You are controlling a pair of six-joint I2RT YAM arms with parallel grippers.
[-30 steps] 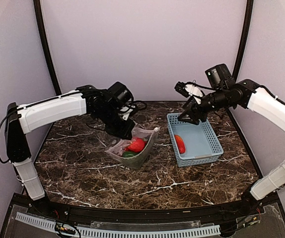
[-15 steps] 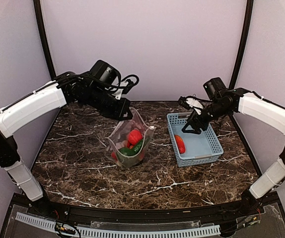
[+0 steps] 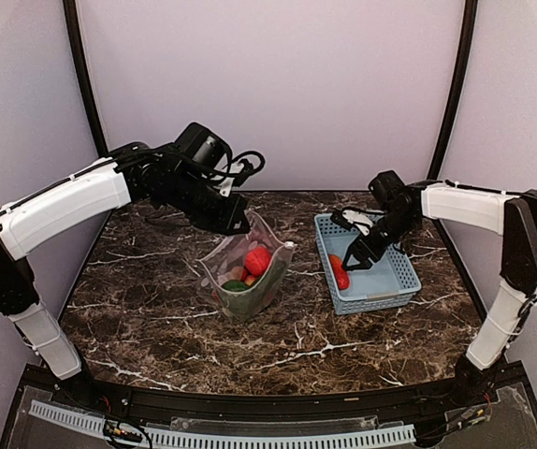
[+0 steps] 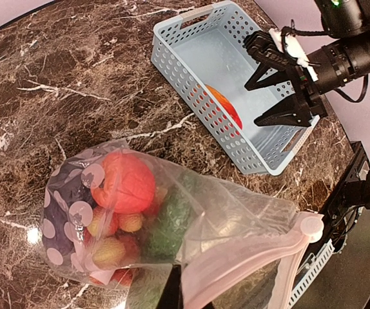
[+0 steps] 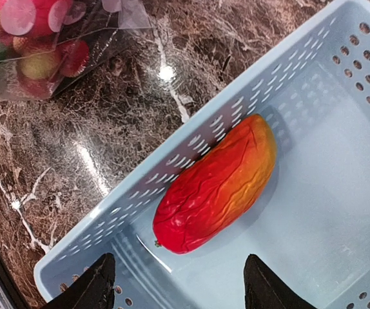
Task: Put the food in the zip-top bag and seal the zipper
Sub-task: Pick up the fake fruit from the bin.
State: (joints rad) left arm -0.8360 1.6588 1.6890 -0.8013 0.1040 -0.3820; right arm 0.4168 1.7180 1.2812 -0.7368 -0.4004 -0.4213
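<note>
The zip-top bag (image 3: 247,274) stands on the marble, held up by its mouth edge, with my left gripper (image 3: 236,221) shut on that edge. Through the clear plastic (image 4: 223,212) I see a red tomato (image 4: 127,182), small red berries (image 4: 111,248) and a green piece (image 4: 172,222). The pale pink zipper (image 4: 256,254) runs along the open mouth to a slider (image 4: 311,227). A red-orange pepper (image 5: 217,183) lies in the light-blue basket (image 5: 340,161). My right gripper (image 5: 182,283) hangs open just above the pepper, touching nothing.
The basket (image 3: 392,277) sits right of the bag, its left wall close to it. The pepper (image 3: 340,271) lies along that wall. Dark frame posts and pale walls close in the back and sides of the marble table (image 3: 156,318).
My left gripper lifted the bag's mouth, so the bag went from slumped to standing. My right gripper came down from above the basket's far end to just over the pepper.
</note>
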